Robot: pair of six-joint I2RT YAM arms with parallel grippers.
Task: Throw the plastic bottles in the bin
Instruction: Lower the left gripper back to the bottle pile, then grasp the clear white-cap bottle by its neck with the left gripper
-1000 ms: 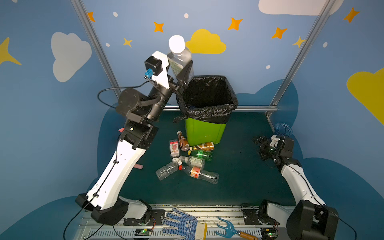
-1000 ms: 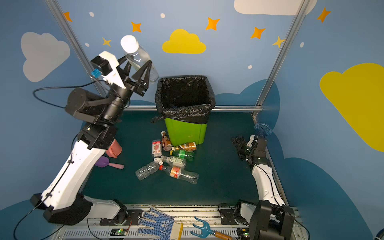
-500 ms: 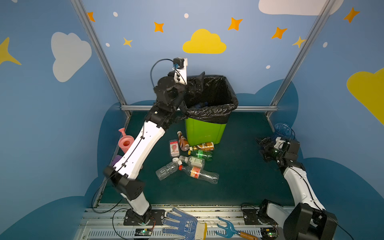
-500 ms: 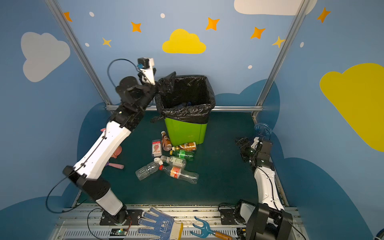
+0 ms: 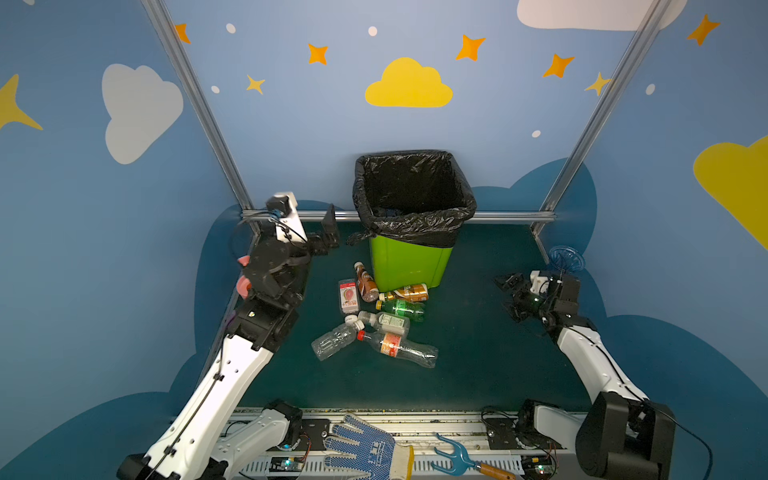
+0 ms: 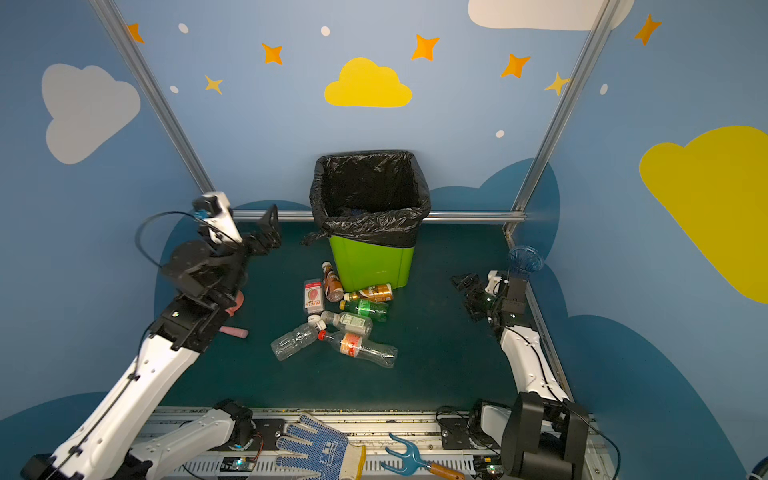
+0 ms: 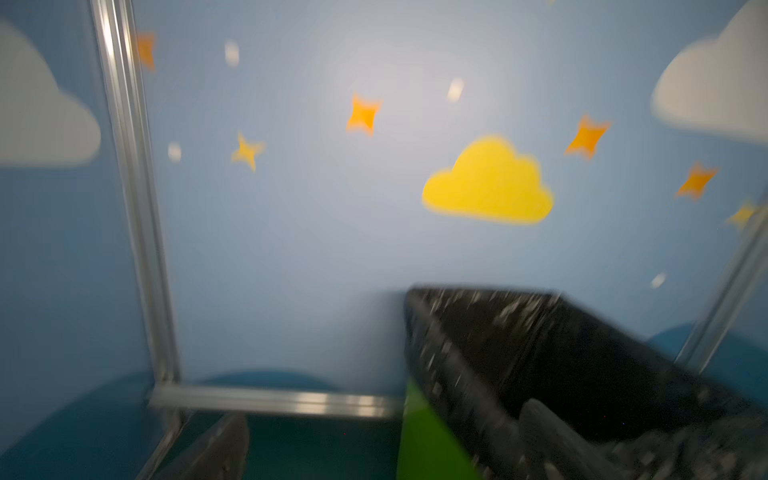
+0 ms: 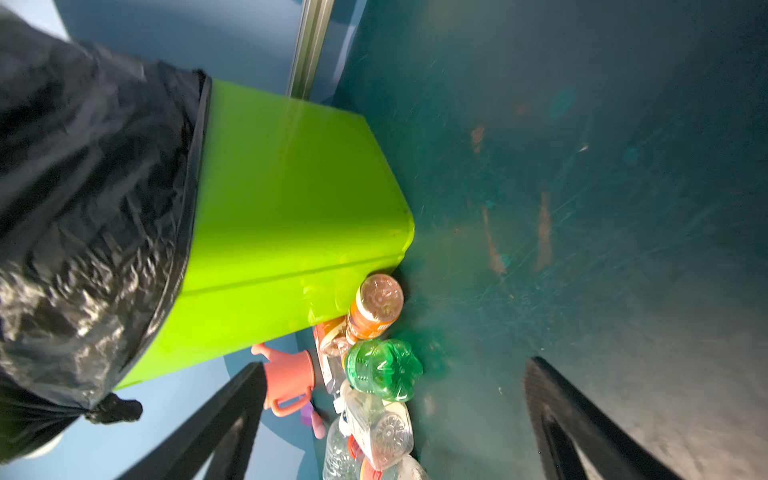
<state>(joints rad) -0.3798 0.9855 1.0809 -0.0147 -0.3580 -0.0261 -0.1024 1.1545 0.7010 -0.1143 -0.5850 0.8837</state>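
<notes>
A dark teal mat [image 5: 478, 353] covers the floor of the blue-walled cell. At its back centre the bin [image 5: 409, 266] stands upright, lime green, with a crinkled black bag [image 5: 415, 226] folded over its rim. The left gripper [image 5: 329, 232] hangs to the left of the bin, near the bag's overhang but apart from it, released, its jaws spread wide with nothing between them. The right gripper [image 5: 510, 296] sits low by the mat's right edge, well apart from the bin, also released and empty. The right wrist view looks out between its black fingers [image 8: 216, 424] toward the bin's green wall. The plastic bottles [image 5: 374, 320] lie on their sides in a loose heap on the mat at the bin's front left corner. A brown bottle [image 5: 365, 284] lies just beside the base and an orange-labelled bottle [image 5: 405, 293] lies against it. A green bottle [image 5: 401, 309] lies just in front of those, and clear ones lie nearer the camera. On the front rail lie a blue-dotted glove [image 5: 365, 451] and a blue hand rake [image 5: 457, 457]. A blue vase [image 5: 566, 259] stands behind the right gripper, and a pink watering can [image 6: 237, 303] shows partly behind the left arm.
</notes>
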